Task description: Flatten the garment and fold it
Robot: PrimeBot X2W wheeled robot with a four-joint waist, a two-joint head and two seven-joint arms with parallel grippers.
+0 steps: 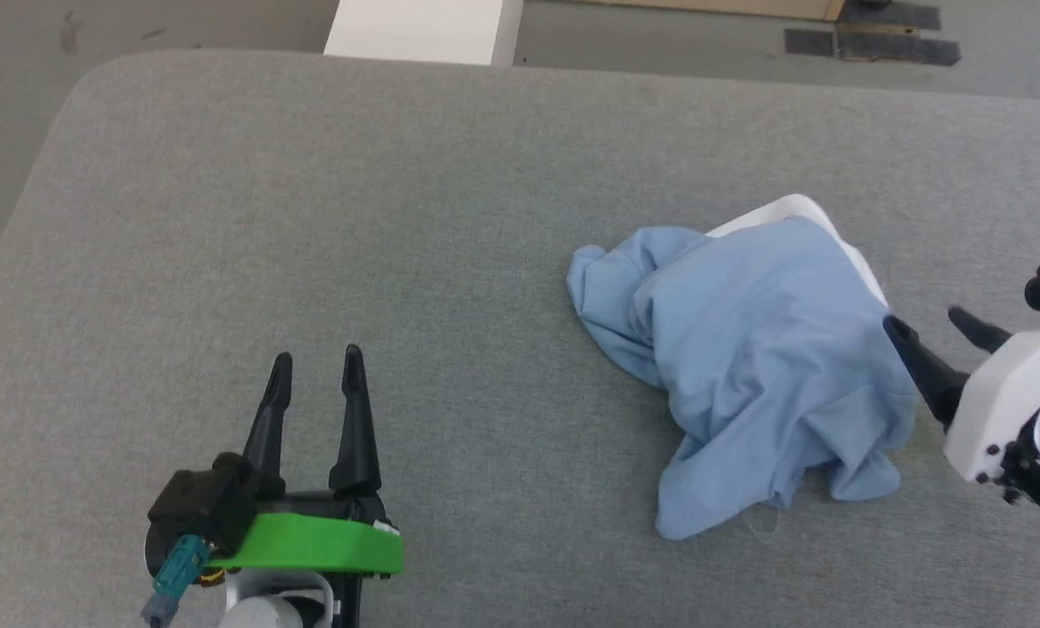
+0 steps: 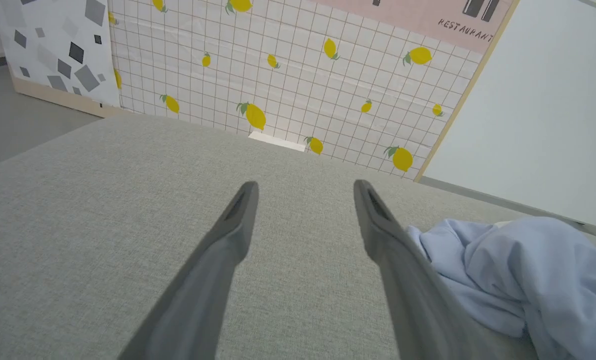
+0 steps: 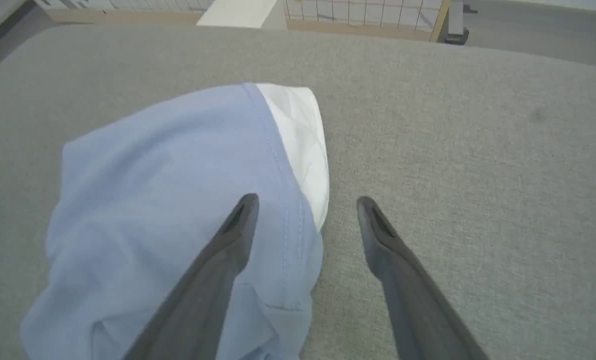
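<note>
You had the garment (image 1: 747, 349) lying in a crumpled heap on the grey surface (image 1: 398, 218), right of centre in the head view, with its white panel showing at the far edge. Your left gripper (image 1: 318, 353) stood with fingers apart over bare surface, well clear of the cloth. Your right gripper (image 1: 923, 317), also spread and empty, sat at the heap's right edge, one finger over the blue fabric.

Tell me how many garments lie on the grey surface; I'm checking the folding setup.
1: the garment, crumpled right of centre, by the right gripper. Something could hide beneath it.
</note>
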